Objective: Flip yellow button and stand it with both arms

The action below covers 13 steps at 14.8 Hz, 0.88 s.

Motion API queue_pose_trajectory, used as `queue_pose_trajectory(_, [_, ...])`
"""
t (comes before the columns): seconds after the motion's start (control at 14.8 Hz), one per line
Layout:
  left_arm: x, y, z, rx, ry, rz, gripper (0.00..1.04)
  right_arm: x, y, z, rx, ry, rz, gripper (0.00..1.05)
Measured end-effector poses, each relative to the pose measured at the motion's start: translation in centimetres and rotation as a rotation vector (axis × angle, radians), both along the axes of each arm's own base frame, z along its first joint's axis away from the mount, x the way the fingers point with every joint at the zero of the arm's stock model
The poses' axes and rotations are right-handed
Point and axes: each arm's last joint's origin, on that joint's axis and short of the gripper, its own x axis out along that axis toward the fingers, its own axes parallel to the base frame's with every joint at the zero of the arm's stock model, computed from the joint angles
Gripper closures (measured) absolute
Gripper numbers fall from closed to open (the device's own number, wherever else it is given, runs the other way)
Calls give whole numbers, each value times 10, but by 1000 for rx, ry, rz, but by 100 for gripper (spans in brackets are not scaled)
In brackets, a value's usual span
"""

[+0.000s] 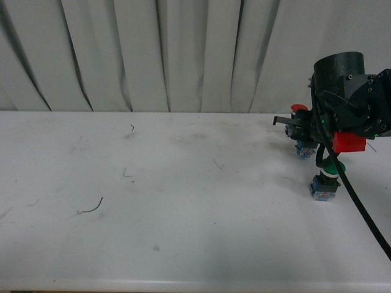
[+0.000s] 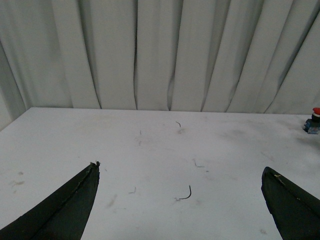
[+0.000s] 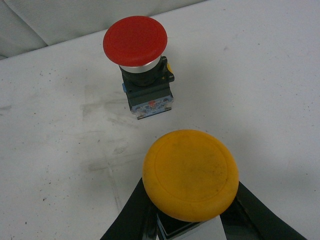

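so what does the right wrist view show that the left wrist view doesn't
Only the right wrist view shows the yellow button, cap up between the right pincer fingers, which sit at its base; whether they grip it cannot be told. It also shows the red button close up, standing on its block.

Only the left wrist view shows the open left pincer holding nothing and a thin dark curl on the table.

Both show the white table and the red button, tiny and far off in the left one.

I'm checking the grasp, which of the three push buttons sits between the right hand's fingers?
The yellow button, between the right hand fingers; the red button and green button stand free.
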Motion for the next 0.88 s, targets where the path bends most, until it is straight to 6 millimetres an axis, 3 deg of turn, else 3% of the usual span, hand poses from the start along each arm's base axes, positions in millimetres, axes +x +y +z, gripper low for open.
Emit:
queue_pose_trajectory(0.34, [0,0,0,0,0,0,7,-1,4,0,-1,2,6,75])
queue_pose_trajectory(0.41, [0,0,0,0,0,0,7,-1,6,0,-1,2,10,67])
queue_pose_trajectory(0.61, [0,0,0,0,0,0,7,-4,9,-4,-4,13,15,23])
queue_pose_trajectory(0.68, [0,0,0,0,0,0,7,-4,9,-4,-4,14,15,12])
queue_pose_trajectory(0.75, [0,0,0,0,0,0,7,-4,9,-4,1,10,15,4])
queue_pose_trajectory(0.88, [0,0,0,0,0,0,7,-6,9,-5,18,11,34,6])
